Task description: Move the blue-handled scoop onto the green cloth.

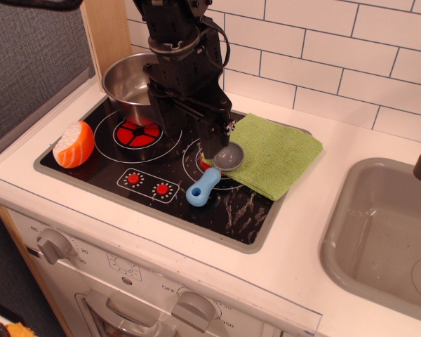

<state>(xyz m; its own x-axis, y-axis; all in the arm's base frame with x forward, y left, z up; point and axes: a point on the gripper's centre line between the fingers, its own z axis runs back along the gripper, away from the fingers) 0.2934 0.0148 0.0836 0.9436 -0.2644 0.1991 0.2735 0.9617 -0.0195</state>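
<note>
Reaching down from above, the arm hangs its claw (214, 144) over the right burner; whether its fingers are spread or pinching is unclear. Just below lies the blue-handled scoop (214, 172), grey bowl touching the green cloth's (277, 154) near edge, light-blue handle on the stovetop (235, 210).

A toy kitchen is shown; a black stove top (161, 168) with red burners is set in a white counter (302, 253); a grey sink (379, 239), white wall tiles (337, 56) and oven knobs (54, 244) are seen.
</note>
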